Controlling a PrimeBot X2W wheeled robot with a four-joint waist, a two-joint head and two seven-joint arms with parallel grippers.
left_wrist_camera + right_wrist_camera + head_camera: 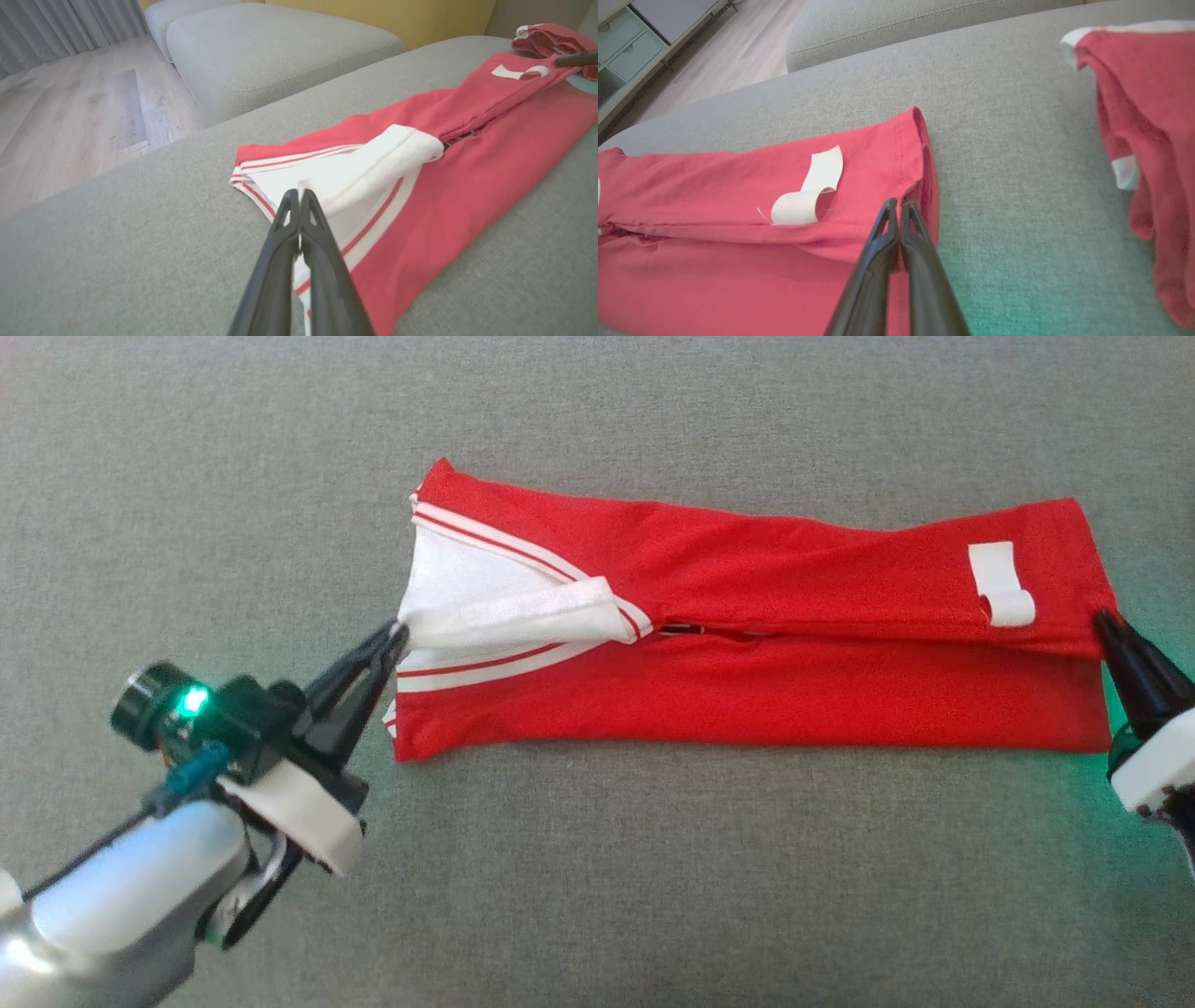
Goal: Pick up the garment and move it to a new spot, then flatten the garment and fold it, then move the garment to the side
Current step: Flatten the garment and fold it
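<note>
- Red garment (747, 700) lies flat on the grey sofa seat (653, 896), folded lengthways into a long band that runs across in front of the robot.
- Its left end has white trim with thin red stripes and a white flap turned over. A zip (709, 630) shows along the middle fold. A curled white label (1001, 581) sits near the right end.
- Left gripper (397, 633): fingers pressed tight together, tips nipping the edge of the white flap at the left end. The cloth is drawn to a small point there.
- Right gripper (1102, 616): fingers likewise closed with no gap, pinching the top folded layer at the right-hand hem, just beyond the label.
- The two grippers are at opposite ends, with the fold line stretched between them.
- Second red garment (1148, 116), crumpled and with white trim, lies on the same seat past the right end, apart from the folded one.
- Pale wood floor (70, 116) beyond the sofa.
</note>
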